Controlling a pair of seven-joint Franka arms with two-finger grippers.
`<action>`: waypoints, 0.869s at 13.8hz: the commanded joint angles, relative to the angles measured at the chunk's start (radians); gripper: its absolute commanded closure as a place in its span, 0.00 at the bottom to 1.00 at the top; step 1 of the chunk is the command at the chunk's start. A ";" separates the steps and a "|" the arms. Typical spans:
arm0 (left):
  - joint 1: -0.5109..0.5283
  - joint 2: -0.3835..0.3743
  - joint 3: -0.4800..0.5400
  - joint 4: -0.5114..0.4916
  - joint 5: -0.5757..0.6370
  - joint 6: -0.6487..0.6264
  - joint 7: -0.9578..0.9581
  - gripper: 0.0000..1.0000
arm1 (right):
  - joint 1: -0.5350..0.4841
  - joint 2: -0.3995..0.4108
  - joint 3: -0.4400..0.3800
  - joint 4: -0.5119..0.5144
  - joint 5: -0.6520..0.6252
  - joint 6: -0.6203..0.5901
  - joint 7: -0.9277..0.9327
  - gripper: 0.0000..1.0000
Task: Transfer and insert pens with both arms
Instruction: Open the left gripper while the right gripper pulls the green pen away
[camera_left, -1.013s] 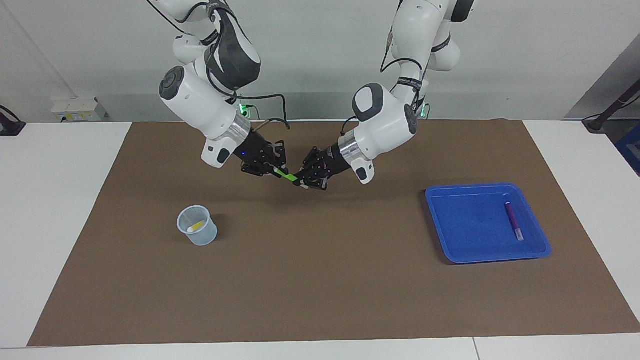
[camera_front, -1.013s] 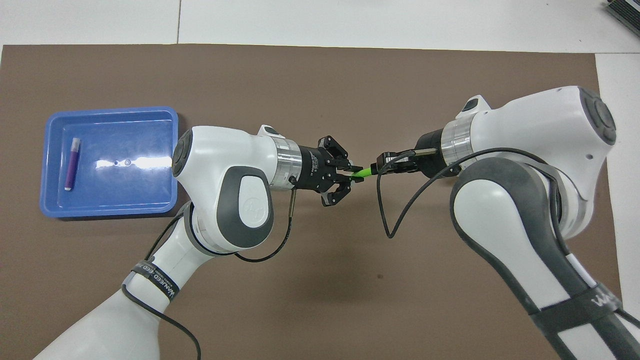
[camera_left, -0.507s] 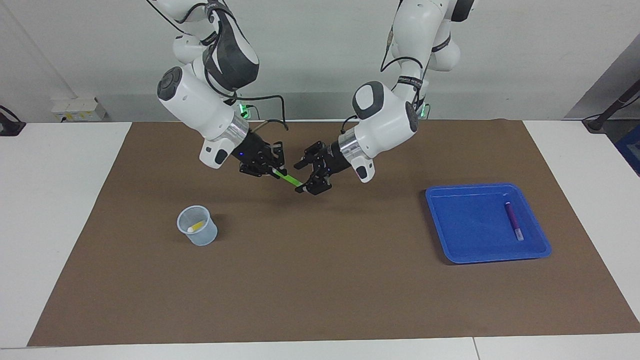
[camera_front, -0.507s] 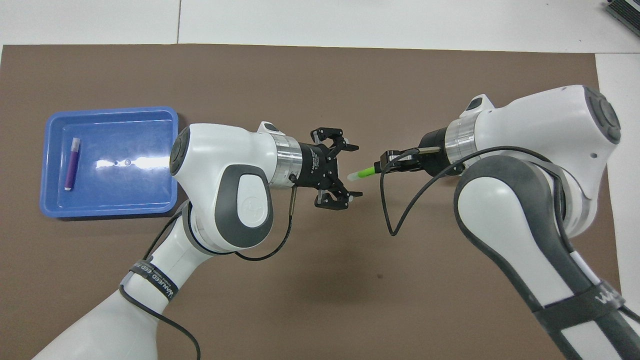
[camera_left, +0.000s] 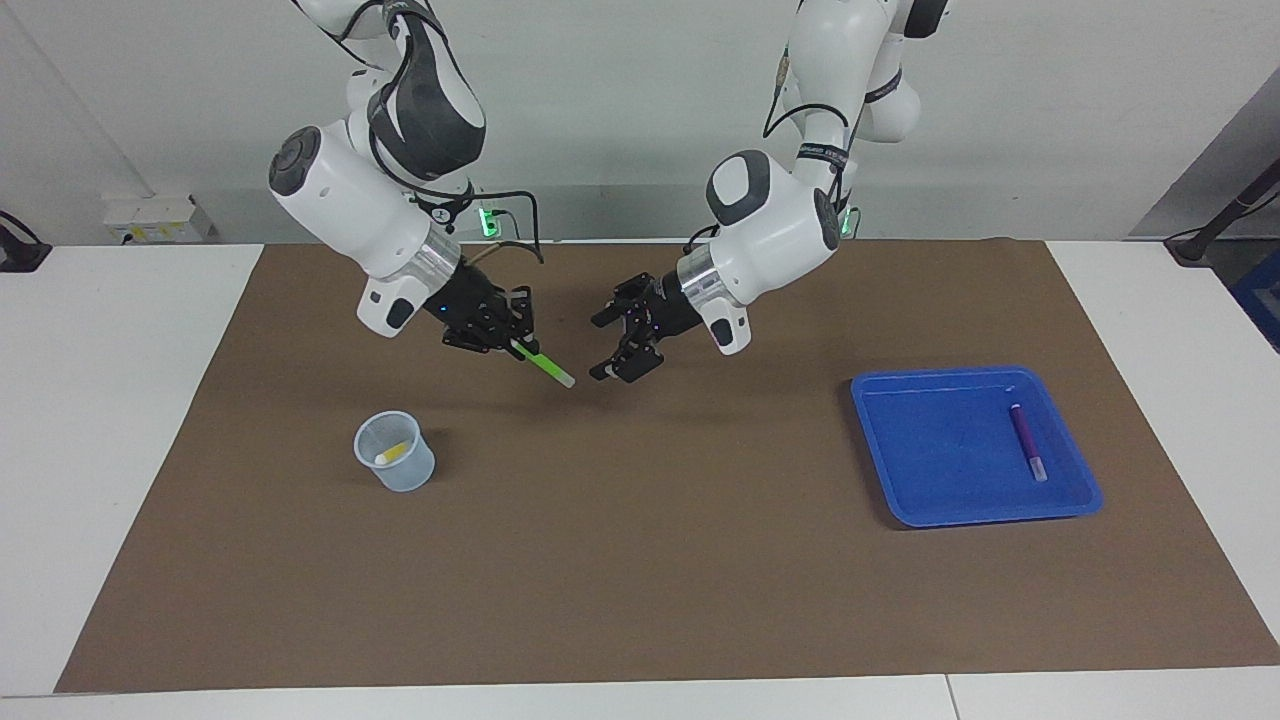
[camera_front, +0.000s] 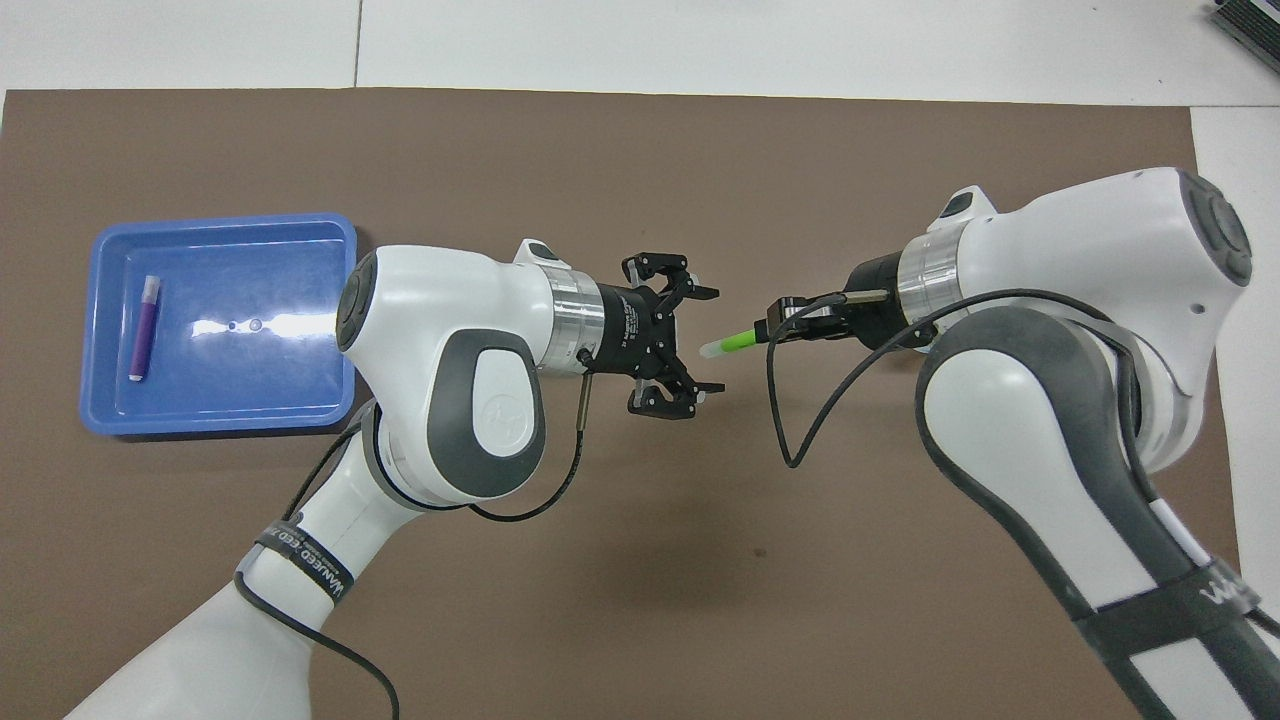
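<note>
facing view: the yellow pen (camera_left: 392, 453) is seen already in the cup (camera_left: 395, 451); the green pen (camera_left: 541, 364), frame centre, is clamped by the right gripper (camera_left: 515, 341); the left gripper (camera_left: 612, 344) is spread empty; the purple pen (camera_left: 1027, 442) is left in the tray (camera_left: 930, 500).

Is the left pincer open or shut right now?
Open. The left pincer has its fingertips spread apart with nothing between them; the green pen is in the right pincer alone.

You have a white table (camera_left: 120, 420) covered across its middle by a brown mat (camera_left: 640, 560). On the mat stand a clear cup (camera_left: 395, 452) toward the right arm's end and a blue tray (camera_left: 900, 470) toward the left arm's end.
</note>
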 joint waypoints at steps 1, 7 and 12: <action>-0.037 -0.082 0.015 -0.090 0.092 -0.005 0.141 0.00 | -0.060 -0.010 0.006 0.071 -0.117 -0.118 0.022 1.00; 0.027 -0.104 0.029 -0.110 0.487 -0.166 0.472 0.01 | -0.151 -0.013 0.007 0.108 -0.386 -0.197 -0.045 1.00; 0.113 -0.105 0.035 -0.101 0.728 -0.240 0.695 0.00 | -0.229 0.002 0.007 0.021 -0.387 -0.056 -0.194 1.00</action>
